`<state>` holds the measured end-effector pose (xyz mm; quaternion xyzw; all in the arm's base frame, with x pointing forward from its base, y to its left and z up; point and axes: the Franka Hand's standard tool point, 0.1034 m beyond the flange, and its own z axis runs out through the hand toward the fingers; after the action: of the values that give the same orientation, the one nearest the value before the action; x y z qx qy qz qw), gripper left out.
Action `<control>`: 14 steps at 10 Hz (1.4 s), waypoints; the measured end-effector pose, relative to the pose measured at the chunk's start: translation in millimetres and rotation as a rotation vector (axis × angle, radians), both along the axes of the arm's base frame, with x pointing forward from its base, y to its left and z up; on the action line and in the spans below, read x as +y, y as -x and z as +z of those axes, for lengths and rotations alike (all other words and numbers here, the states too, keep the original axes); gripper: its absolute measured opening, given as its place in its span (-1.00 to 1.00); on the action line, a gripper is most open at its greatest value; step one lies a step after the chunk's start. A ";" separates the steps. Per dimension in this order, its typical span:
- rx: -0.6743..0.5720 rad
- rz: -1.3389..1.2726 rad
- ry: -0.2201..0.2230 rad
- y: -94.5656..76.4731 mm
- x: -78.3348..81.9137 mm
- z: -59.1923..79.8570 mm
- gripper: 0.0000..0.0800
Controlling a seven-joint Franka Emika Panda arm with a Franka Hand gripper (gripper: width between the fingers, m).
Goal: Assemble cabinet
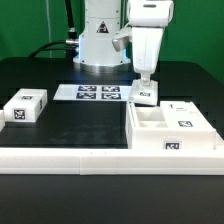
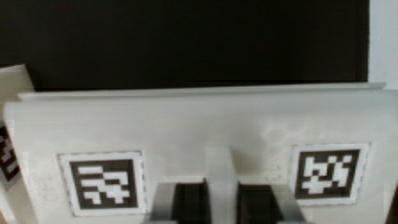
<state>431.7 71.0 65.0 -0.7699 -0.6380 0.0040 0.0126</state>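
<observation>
The cabinet (image 1: 150, 137) is the large white open box at the exterior view's right, with tags on its front wall and inner ledge. My gripper (image 1: 146, 86) points straight down just behind the cabinet's far left corner, and its fingers close on the handle rib of a flat white tagged panel (image 1: 146, 97). In the wrist view that panel (image 2: 196, 125) fills the frame with two tags on it. My gripper (image 2: 222, 205) has a narrow white rib of the panel between its two dark fingers (image 2: 187, 203). I cannot tell whether the panel rests on the table or is lifted.
Another white tagged panel (image 1: 25, 106) lies at the exterior view's left. The marker board (image 1: 90, 93) lies flat at the back centre, in front of the arm's base (image 1: 100, 45). A long low white rail (image 1: 100, 158) runs along the front.
</observation>
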 end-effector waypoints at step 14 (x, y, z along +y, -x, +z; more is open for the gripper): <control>-0.014 -0.004 -0.006 -20.3 1.2 2.2 -0.83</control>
<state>452.1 72.2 67.2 -0.7711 -0.6366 -0.0033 0.0106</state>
